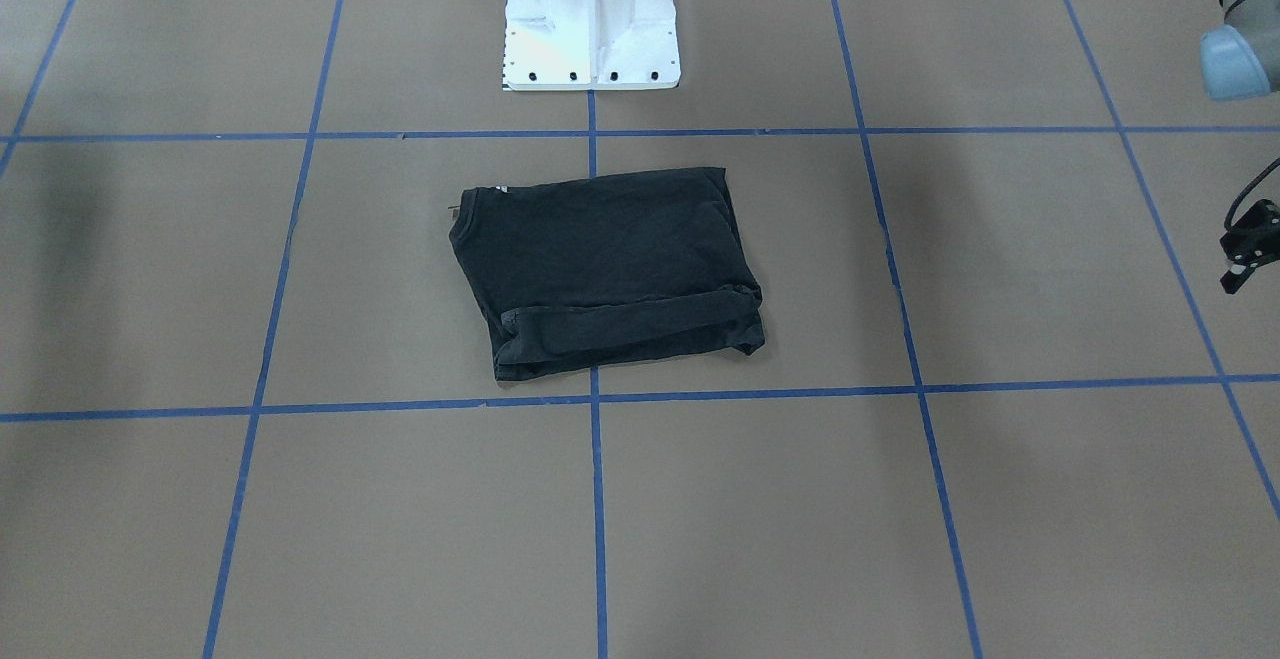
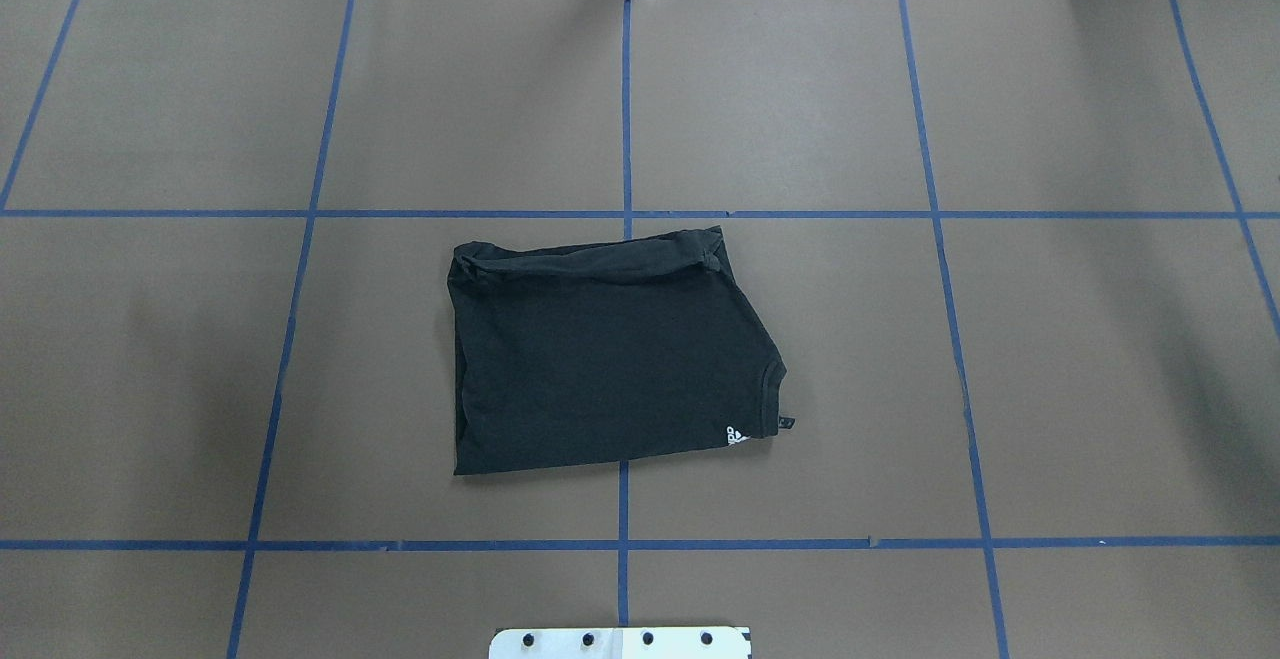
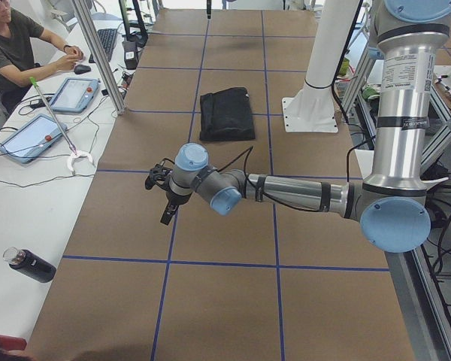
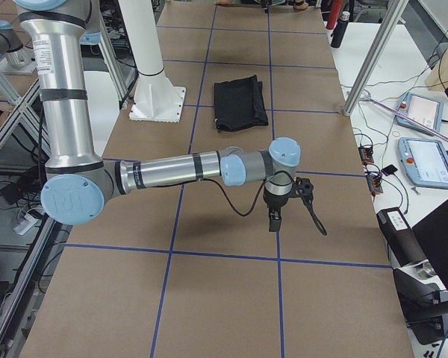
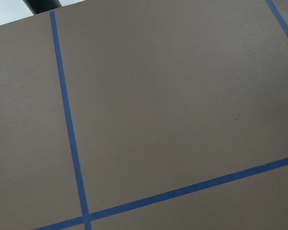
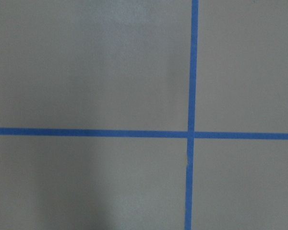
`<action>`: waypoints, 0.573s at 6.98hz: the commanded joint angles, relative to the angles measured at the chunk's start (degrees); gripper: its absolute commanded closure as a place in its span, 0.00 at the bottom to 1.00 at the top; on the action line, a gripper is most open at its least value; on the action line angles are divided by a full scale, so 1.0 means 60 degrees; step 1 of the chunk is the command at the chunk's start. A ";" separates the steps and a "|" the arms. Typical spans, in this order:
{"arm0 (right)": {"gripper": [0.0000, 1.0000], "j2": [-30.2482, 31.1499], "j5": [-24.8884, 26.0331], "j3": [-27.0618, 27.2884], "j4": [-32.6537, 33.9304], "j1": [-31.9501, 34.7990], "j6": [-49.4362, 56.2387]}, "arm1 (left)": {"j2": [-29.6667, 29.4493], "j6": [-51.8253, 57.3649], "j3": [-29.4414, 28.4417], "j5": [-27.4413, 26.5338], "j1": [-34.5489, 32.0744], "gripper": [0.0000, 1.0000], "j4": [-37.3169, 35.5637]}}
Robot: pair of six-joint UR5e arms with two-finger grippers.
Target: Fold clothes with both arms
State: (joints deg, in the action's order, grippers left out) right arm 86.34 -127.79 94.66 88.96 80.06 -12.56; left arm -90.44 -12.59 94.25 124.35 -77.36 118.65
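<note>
Overhead exterior: the folded T-shirt (image 2: 610,354) looks soft and light; I'd pinch its corners. Left pincer (image 3: 166,213) and right pincer (image 4: 274,217): opening impossible to tell.

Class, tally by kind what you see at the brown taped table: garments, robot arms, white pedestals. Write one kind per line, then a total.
Black T-shirt: 1
Robot arms: 2, the left arm and the right arm
White pedestal: 1
Total: 4
</note>
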 commanded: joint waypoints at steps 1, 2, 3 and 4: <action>0.00 0.0506 -0.0265 0.0058 -0.0002 0.0381 0.0583 | 0.0015 0.1390 0.0722 0.0061 -0.0422 0.00 -0.2112; 0.00 0.0667 -0.0352 0.0058 -0.0002 0.0499 0.0598 | 0.0015 0.1467 0.1060 0.0076 -0.0437 0.00 -0.3008; 0.00 0.0988 -0.0831 0.0043 -0.0190 0.0688 0.0932 | 0.0204 0.1468 0.1093 0.0221 -0.0509 0.00 -0.3205; 0.00 0.1223 -0.1155 0.0058 -0.0265 0.0922 0.1153 | 0.0307 0.1468 0.1006 0.0904 -0.0539 0.00 -0.3251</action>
State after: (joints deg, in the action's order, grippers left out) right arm 91.79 -132.20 94.96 88.08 84.02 -7.39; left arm -89.43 -3.99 100.30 126.35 -80.28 100.61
